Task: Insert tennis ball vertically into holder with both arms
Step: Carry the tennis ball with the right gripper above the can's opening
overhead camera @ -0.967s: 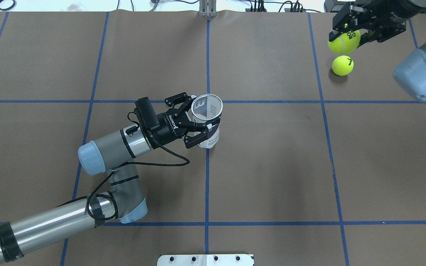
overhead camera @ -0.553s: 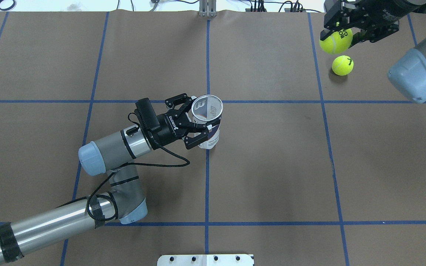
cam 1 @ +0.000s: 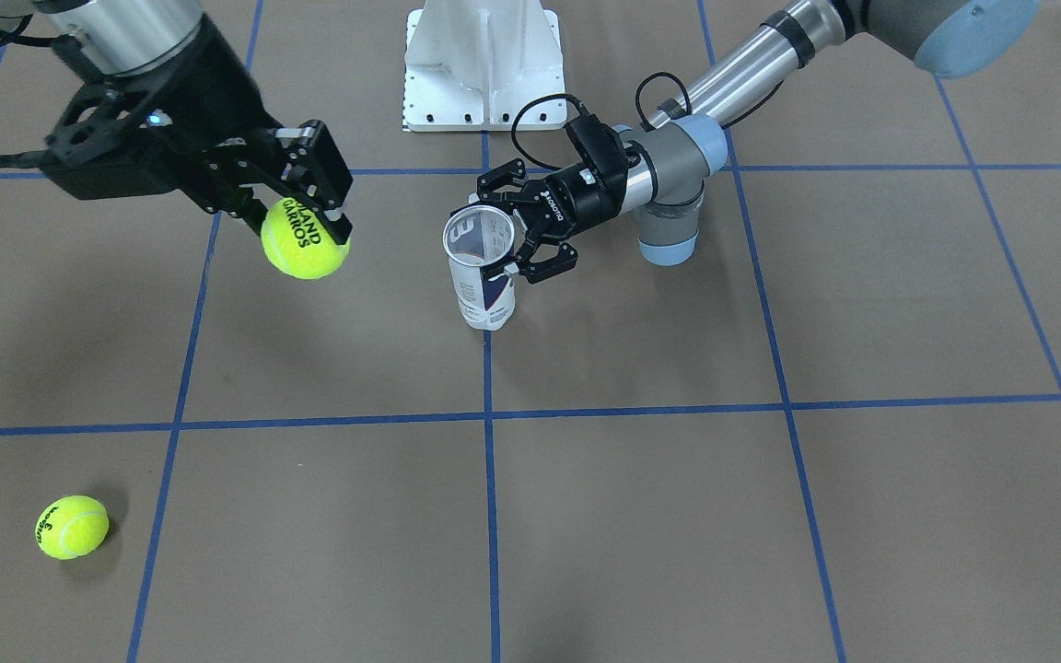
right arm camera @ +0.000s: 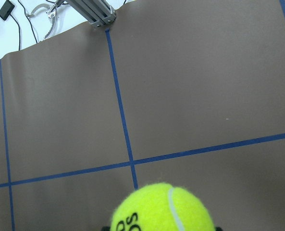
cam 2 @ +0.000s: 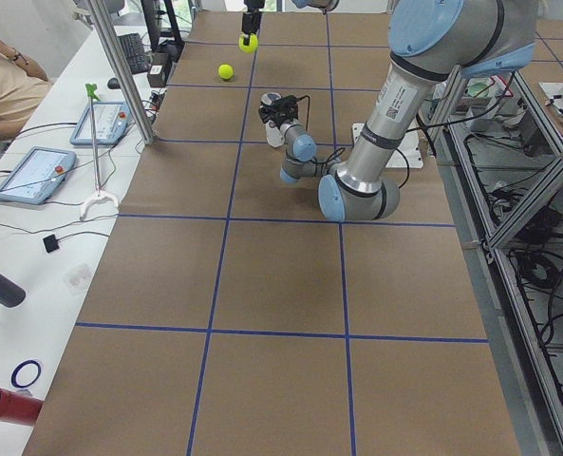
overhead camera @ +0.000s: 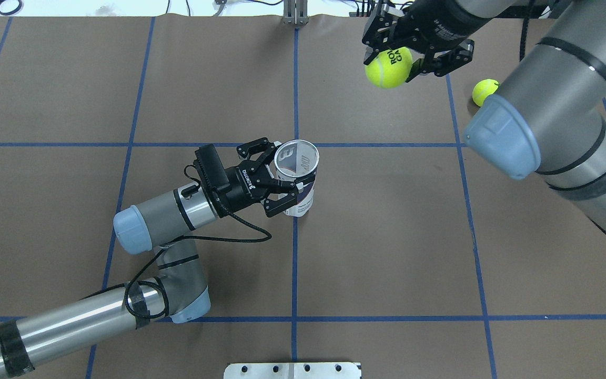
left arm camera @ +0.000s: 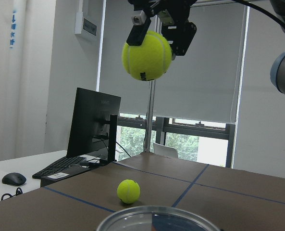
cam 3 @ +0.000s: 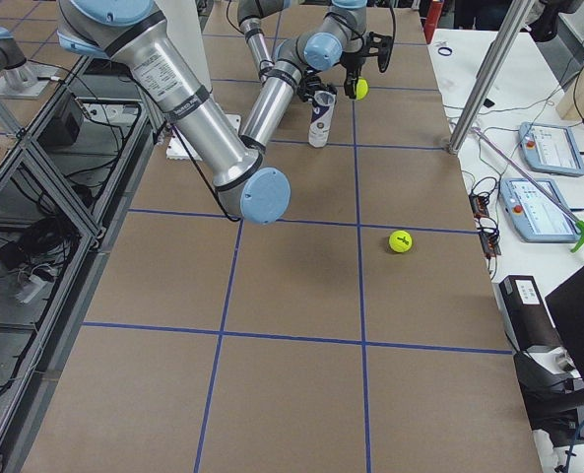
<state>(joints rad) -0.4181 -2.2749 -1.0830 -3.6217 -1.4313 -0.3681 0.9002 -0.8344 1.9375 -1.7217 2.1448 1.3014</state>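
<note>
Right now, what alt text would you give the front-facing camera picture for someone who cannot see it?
The right gripper holds a yellow Roland Garros tennis ball in the air, off to the side of an upright, open tennis-ball can gripped near its rim by the left gripper. A second tennis ball lies loose on the brown, blue-gridded table.

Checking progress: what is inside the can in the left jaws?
The holder shows no ball through its open top; its label hides the lowest part.
</note>
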